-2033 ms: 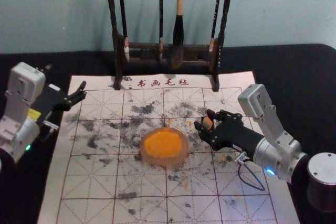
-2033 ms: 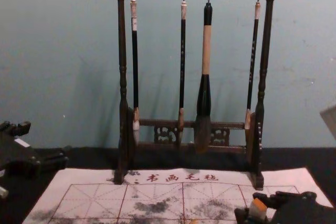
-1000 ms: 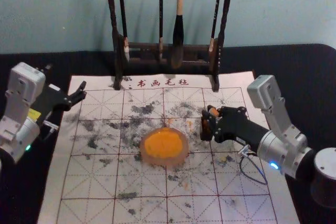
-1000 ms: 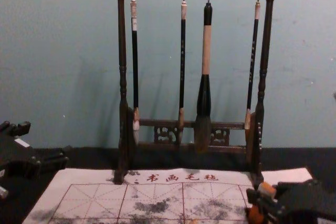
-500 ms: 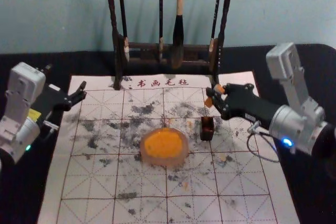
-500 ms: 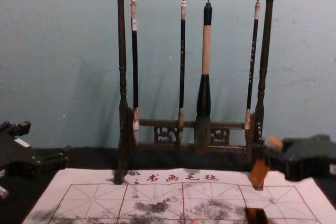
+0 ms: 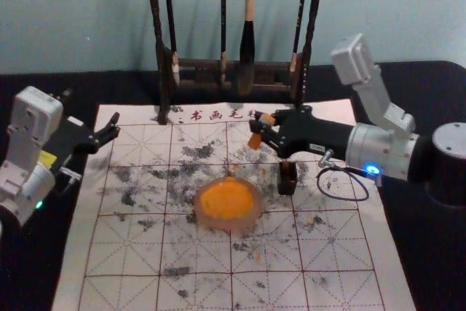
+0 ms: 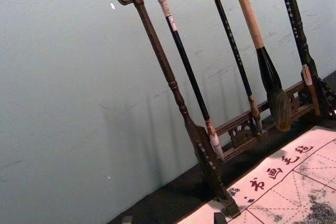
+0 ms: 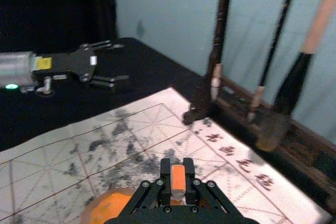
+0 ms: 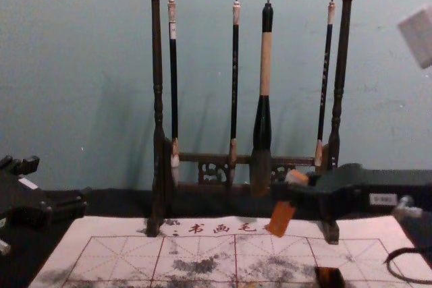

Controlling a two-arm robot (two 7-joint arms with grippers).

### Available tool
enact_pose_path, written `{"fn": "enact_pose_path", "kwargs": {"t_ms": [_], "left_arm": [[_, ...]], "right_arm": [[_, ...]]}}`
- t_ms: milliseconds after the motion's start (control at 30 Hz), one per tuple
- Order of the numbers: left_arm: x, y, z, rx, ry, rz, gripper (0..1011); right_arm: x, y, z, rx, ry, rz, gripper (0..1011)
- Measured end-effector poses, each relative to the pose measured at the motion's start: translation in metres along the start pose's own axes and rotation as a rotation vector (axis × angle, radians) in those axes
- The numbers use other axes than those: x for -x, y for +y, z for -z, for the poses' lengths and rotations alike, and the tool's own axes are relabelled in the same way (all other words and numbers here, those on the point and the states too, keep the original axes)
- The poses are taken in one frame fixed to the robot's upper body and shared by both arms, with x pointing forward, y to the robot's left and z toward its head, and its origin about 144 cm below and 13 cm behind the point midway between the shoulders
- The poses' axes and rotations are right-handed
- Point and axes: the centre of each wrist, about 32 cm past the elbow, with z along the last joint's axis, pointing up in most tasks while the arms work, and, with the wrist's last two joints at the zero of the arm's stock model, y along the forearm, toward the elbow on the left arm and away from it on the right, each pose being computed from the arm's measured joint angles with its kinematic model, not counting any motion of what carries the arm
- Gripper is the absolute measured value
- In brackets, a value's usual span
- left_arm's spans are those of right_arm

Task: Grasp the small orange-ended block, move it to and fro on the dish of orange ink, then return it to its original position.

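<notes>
My right gripper is behind and right of the orange ink dish, shut on the small orange-ended block, which hangs tilted above the mat. In the right wrist view the block is pinched between the fingertips of my right gripper. The chest view shows the block's orange lower end below the fingers. A small dark brown holder stands on the mat right of the dish. My left gripper stays parked at the left, its fingers apart.
Behind the dish stands a dark brush rack with several hanging brushes, including a thick one. A white gridded mat with ink stains lies on the black table.
My right gripper has lifted the block out of the dark holder, rising and moving back, then swung left toward the dish. The holder has come into view. The left arm has not moved.
</notes>
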Motion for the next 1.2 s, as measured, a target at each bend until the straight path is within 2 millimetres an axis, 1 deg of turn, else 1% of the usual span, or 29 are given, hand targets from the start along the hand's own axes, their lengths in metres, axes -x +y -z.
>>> {"fn": "enact_pose_path", "kwargs": {"t_ms": [33,200,400,800,1200], "left_arm": [[0.0,0.0,0.0,0.0,0.0,0.0,1001],[0.0,0.0,0.0,0.0,0.0,0.0,1001],[0.0,0.0,0.0,0.0,0.0,0.0,1001],[0.0,0.0,0.0,0.0,0.0,0.0,1001],[0.0,0.0,0.0,0.0,0.0,0.0,1001]], "right_arm": [[-0.002,0.005,-0.001,0.007,0.001,-0.027,110],[-0.005,0.016,0.0,0.032,0.001,-0.089,111],[-0.005,0.025,0.003,0.05,0.0,-0.149,110],[-0.006,0.034,0.007,0.094,-0.01,-0.231,111],[-0.011,0.042,0.009,0.139,-0.032,-0.25,111]]}}
